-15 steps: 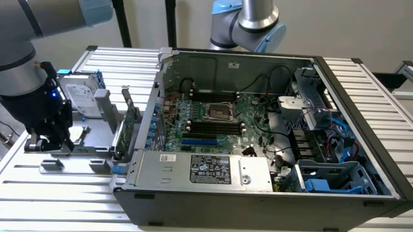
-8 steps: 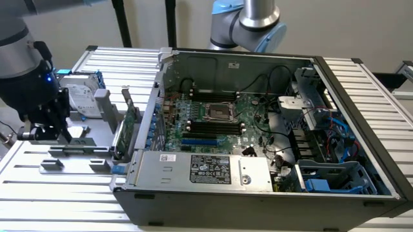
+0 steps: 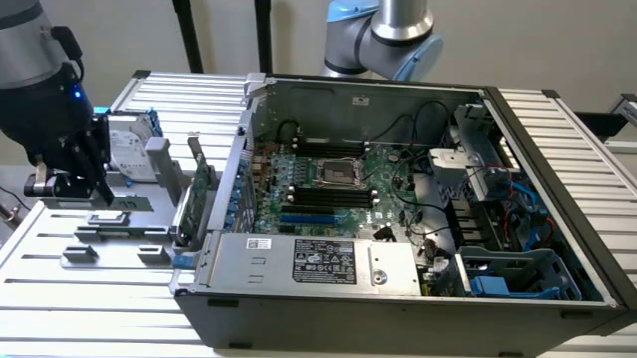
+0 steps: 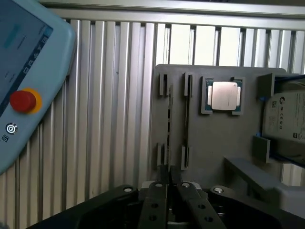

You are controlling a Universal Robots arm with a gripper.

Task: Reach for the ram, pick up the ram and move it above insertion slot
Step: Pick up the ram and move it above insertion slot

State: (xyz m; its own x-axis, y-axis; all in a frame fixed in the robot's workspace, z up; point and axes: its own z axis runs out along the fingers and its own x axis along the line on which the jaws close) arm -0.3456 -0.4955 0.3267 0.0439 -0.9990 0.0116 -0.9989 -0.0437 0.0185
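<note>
Right, I'm over the grey fixture plate (image 4: 214,138) now, on the exterior view's left, beside the open computer case (image 3: 398,317). My gripper (image 4: 169,187) is pinched nearly closed, just a sliver between the fingertips, and I see the ram caught in it. The ram (image 4: 169,125) is held on edge above the plate, and it lines up with the gap between my fingertips. The hard drive (image 4: 288,114) sits on the plate beyond the CPU. The teach pendant (image 4: 33,57) lies on the ribbed table (image 4: 119,95), red stop button (image 4: 23,101) facing up. The black memory slots (image 3: 329,197) on the motherboard (image 3: 383,168) are well apart from me.
</note>
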